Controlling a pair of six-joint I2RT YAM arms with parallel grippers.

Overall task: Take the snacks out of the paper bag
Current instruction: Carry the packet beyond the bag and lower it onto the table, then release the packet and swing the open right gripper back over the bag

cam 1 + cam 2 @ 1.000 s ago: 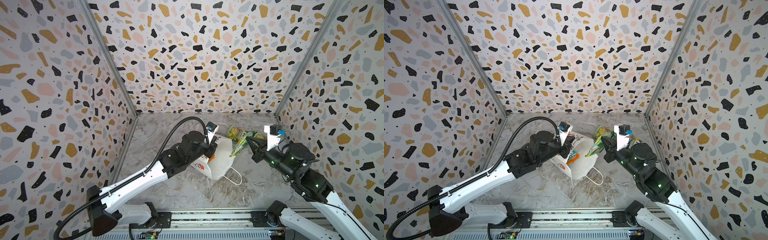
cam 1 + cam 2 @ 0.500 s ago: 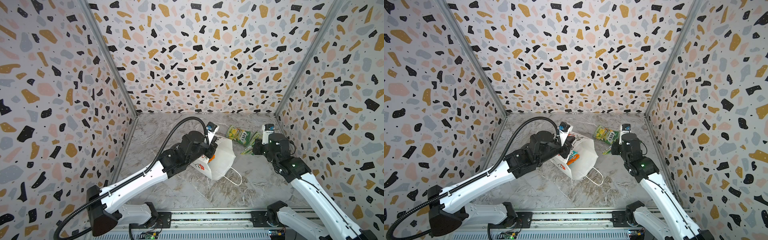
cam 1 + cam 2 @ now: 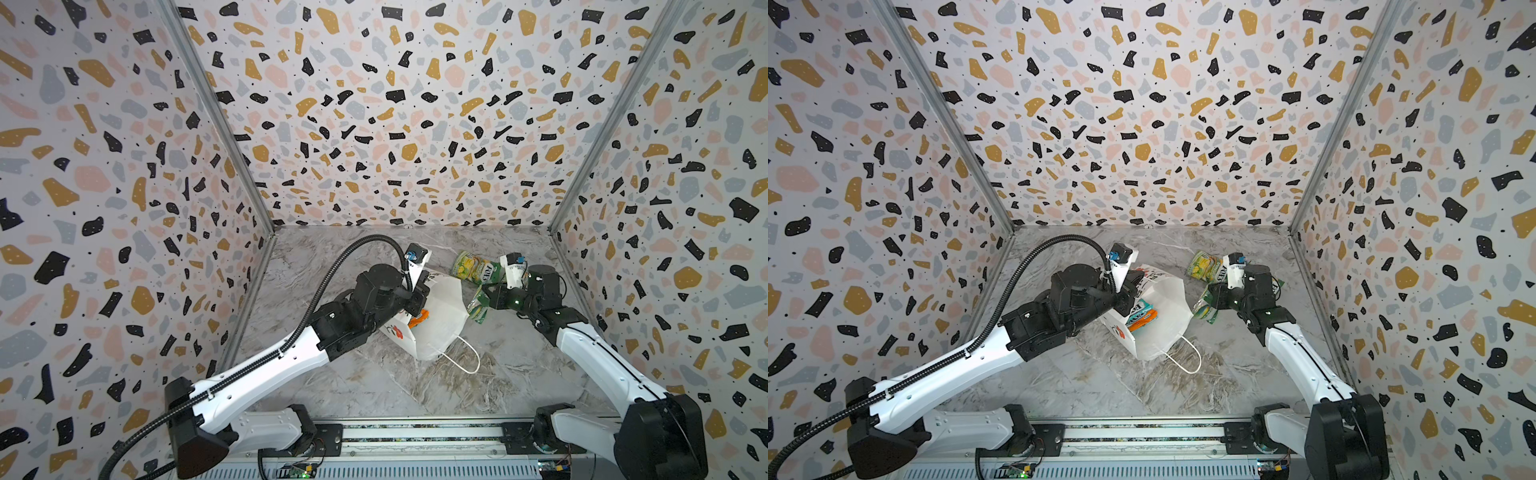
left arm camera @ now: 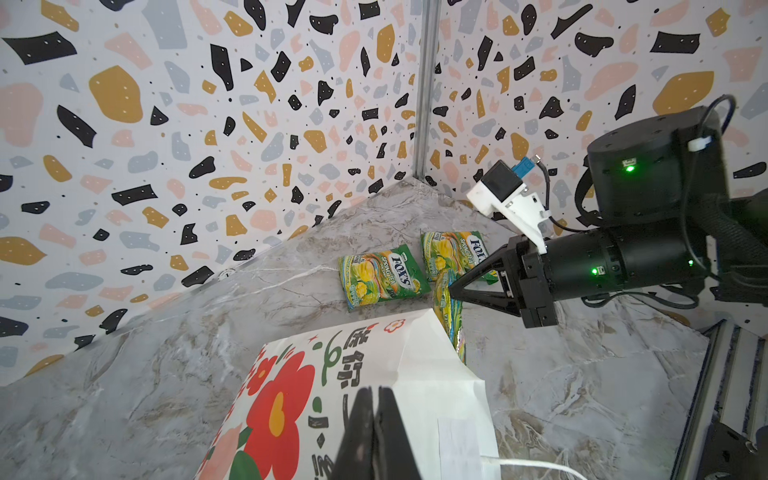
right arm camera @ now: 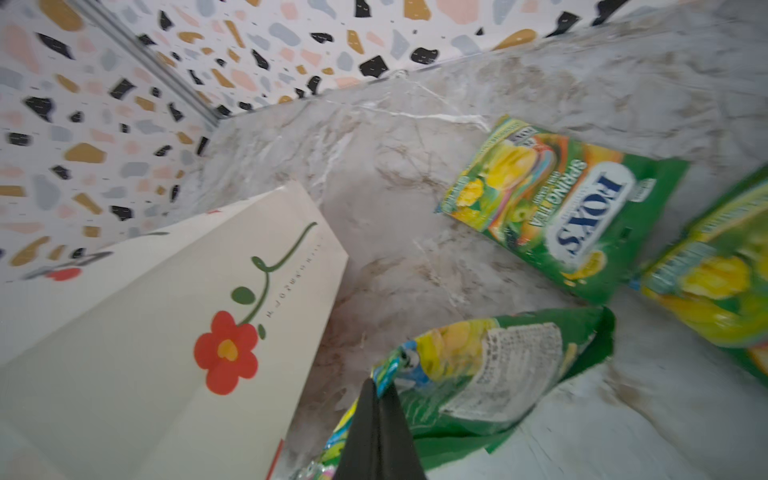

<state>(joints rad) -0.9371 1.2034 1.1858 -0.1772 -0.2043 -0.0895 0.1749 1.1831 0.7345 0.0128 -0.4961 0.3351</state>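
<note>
Jaws of the left gripper are pinching the paper bag steady while the right gripper's are clamping a green pouch, two pouches lying just beyond.

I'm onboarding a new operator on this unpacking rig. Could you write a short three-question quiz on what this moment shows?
1. How many snack pouches lie flat on the table outside the paper bag?
2. The left gripper has its jaws shut on: A nothing; B the paper bag; C a snack pouch.
3. True or false: the right gripper has empty jaws.
Key: 1. two; 2. B; 3. false, its jaws pinch a green pouch beside the bag.
</note>
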